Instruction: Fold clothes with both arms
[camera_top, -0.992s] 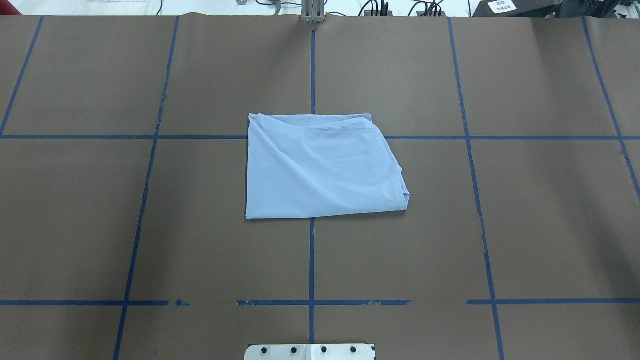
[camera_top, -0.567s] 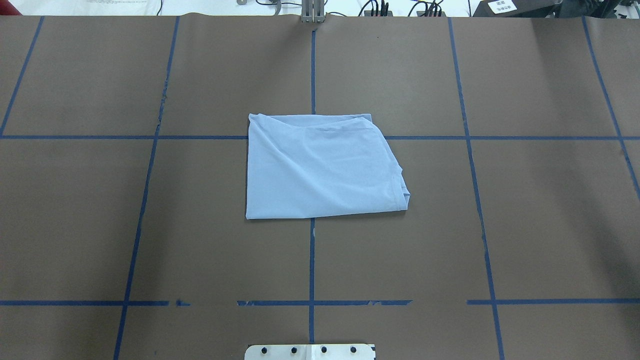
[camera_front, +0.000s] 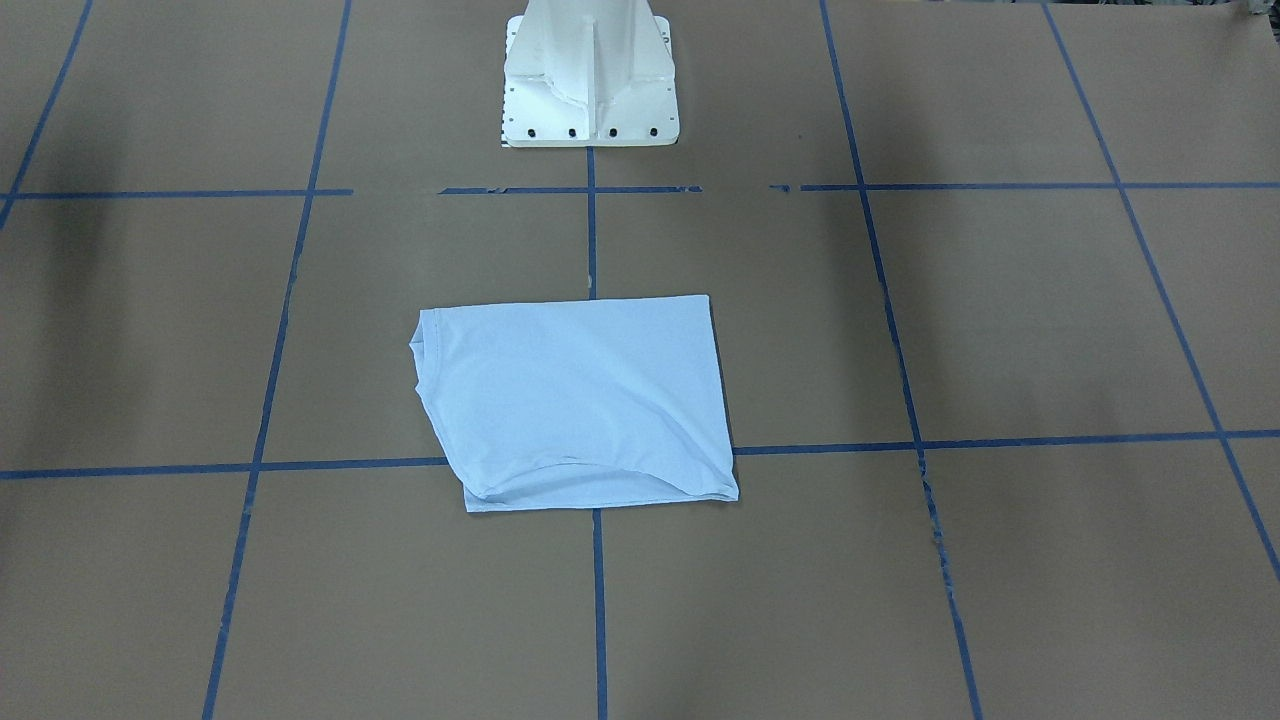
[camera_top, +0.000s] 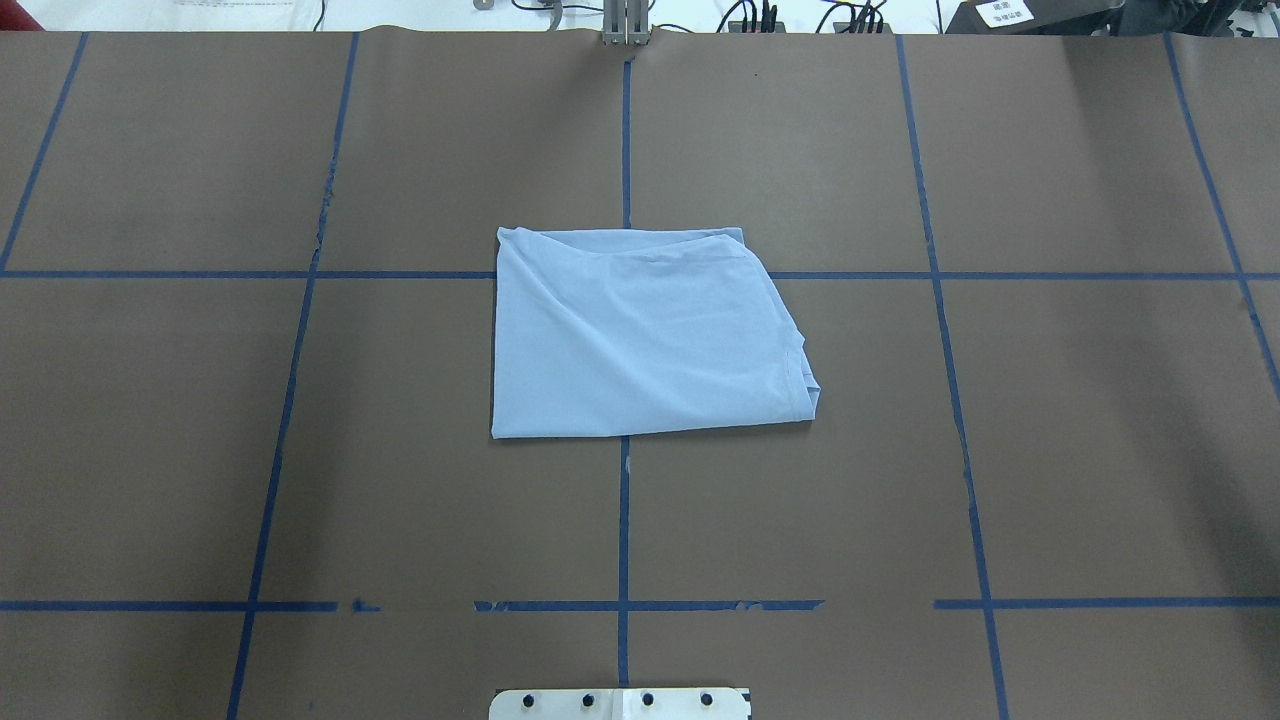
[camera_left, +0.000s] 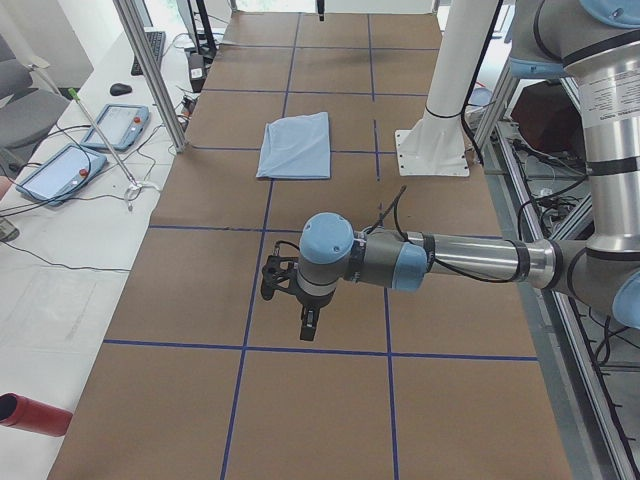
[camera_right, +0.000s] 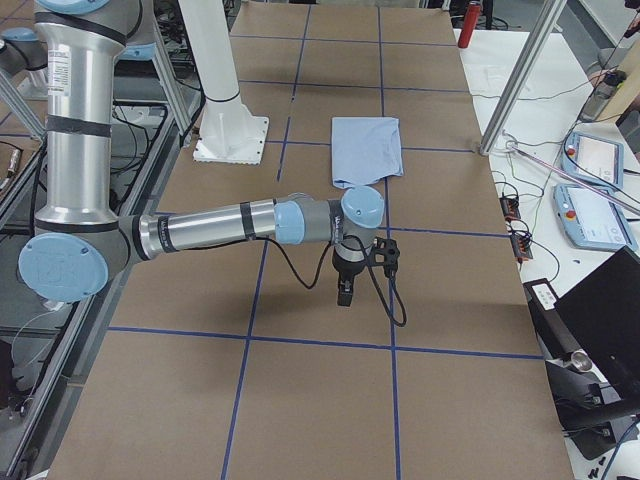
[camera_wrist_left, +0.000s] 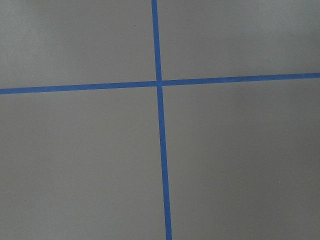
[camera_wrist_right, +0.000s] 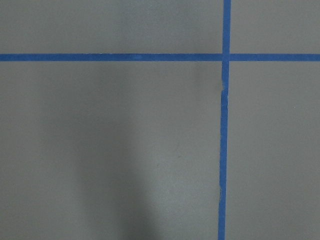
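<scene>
Plainly folded, the light blue cotton t-shirt (camera_top: 640, 340) lies flat at the centre of the brown paper-covered table (camera_top: 200, 450), at twelve o'clock from the white pedestal base (camera_front: 590, 70). The black left gripper (camera_left: 308, 325) hangs over bare paper far off at the shirt's nine o'clock, and the black right gripper (camera_right: 345, 291) at three o'clock. Neither has hold of cloth. How wide either stands I cannot tell.

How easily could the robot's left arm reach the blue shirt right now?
Probably yes, easily. The left gripper hangs over bare brown paper, apart from the folded t-shirt, and only flat tape lines lie between them; the white pedestal stands off to the side.
</scene>
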